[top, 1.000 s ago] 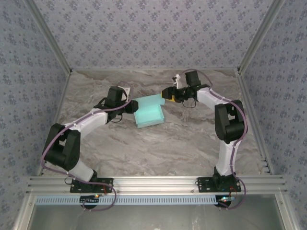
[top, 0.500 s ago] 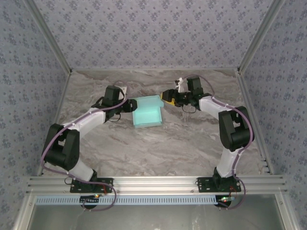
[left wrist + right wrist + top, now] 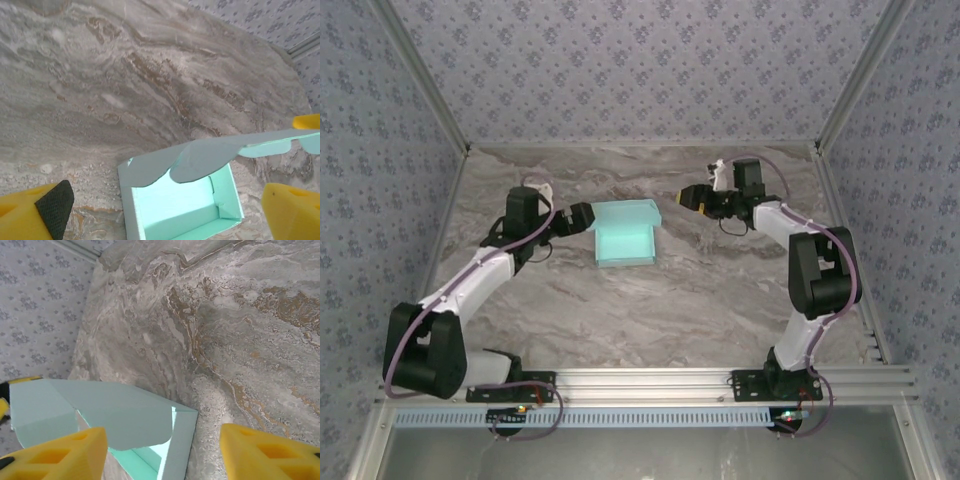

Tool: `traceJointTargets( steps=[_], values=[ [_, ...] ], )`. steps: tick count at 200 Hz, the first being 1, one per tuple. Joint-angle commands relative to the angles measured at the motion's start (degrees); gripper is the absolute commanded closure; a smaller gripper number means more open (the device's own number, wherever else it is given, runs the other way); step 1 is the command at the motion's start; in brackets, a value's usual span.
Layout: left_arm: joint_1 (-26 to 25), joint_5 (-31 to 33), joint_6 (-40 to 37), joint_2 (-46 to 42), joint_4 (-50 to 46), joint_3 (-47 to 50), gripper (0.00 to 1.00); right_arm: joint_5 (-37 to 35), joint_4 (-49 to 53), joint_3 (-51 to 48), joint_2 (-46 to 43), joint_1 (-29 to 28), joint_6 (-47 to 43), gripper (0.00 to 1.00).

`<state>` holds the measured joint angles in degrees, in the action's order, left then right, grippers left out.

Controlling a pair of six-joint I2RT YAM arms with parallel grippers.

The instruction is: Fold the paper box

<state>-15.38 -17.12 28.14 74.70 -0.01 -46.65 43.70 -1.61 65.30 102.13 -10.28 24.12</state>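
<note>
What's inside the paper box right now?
The paper box shows only its own bare mint floor and walls, nothing loose in it. The scalloped flap hangs over one end, so the interior beneath it is hidden.

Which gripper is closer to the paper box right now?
Left. The left gripper sits right at the left edge of the paper box, jaws open. The right gripper is off its far right corner, with bare table between them.
</note>
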Motion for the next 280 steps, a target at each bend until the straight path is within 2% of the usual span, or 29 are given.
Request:
traceJointTargets(
  steps=[1, 24, 53, 86, 139, 156, 192, 219, 241, 271, 280],
  values=[
    [-0.4, -1.7, -3.9, 0.4, 1.0, 2.0, 0.09, 0.4, -0.7, -2.5, -2.0, -1.0, -10.9, 0.43],
    [-1.5, -2.4, -4.1, 2.5, 5.0, 4.4, 0.26, 2.7, -3.6, -3.8, -0.9, -2.6, -11.2, 0.46],
    [-3.5, -0.8, -7.1, 4.8, 5.1, 2.5, 0.31, 3.0, -4.8, -3.9, 0.2, -5.7, -14.5, 0.44],
    [-8.0, 6.9, -15.3, 4.4, 4.3, 1.1, 0.36, 2.3, -5.1, -3.1, 1.0, -8.0, -18.3, 0.40],
    [-8.4, 11.0, -16.8, 8.5, 4.0, -1.4, 0.44, -0.3, -3.6, -1.4, 2.5, -9.8, -19.5, 0.41],
    [-8.4, 11.2, -16.6, 9.2, 3.9, -1.7, 0.48, -0.9, -3.3, -1.3, 2.3, -10.0, -19.2, 0.45],
    [-8.4, 10.1, -16.3, 9.0, 4.2, -2.1, 0.58, -2.0, -1.6, -0.6, 2.3, -11.5, -18.5, 0.58],
    [-8.4, 7.9, -16.1, 9.4, 4.3, -2.7, 0.66, -4.0, -0.8, -0.1, 2.2, -12.9, -17.7, 0.64],
    [-8.3, 7.9, -15.9, 9.4, 2.9, -3.4, 0.65, -7.8, 0.3, -0.2, 1.8, -13.5, -17.0, 0.62],
    [-6.5, 11.3, -16.4, 5.0, 1.7, -0.7, 0.39, -9.4, 0.9, -0.5, 1.2, -12.4, -16.7, 0.67],
    [-5.7, 13.3, -16.9, 4.1, 1.6, 0.5, 0.34, -9.3, 1.4, -0.4, 1.1, -12.2, -16.9, 0.67]
  ],
)
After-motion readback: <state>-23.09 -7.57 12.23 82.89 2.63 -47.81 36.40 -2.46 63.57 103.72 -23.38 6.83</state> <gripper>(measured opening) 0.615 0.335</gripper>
